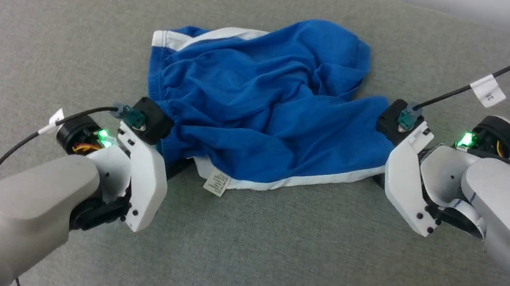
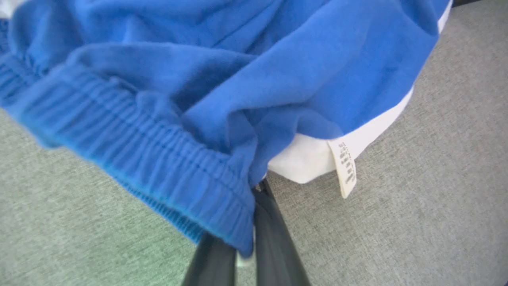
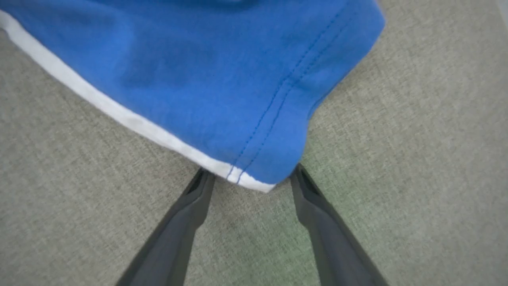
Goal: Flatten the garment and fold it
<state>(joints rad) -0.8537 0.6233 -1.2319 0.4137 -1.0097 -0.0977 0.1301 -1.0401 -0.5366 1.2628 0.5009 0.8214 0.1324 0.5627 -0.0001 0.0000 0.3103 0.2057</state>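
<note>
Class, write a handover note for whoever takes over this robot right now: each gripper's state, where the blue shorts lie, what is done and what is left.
Left gripper: shut on the gathered waistband of the small royal-blue soft shorts with white trim.
Right gripper: open, fingertips either side of the white-trimmed hem corner, not closed on it.
Shorts: crumpled on the grey fabric surface, small white tag at the near edge.
Done: waistband end gripped.
Left: probably close the right gripper on the hem, pull the shorts flat, then fold.
</note>
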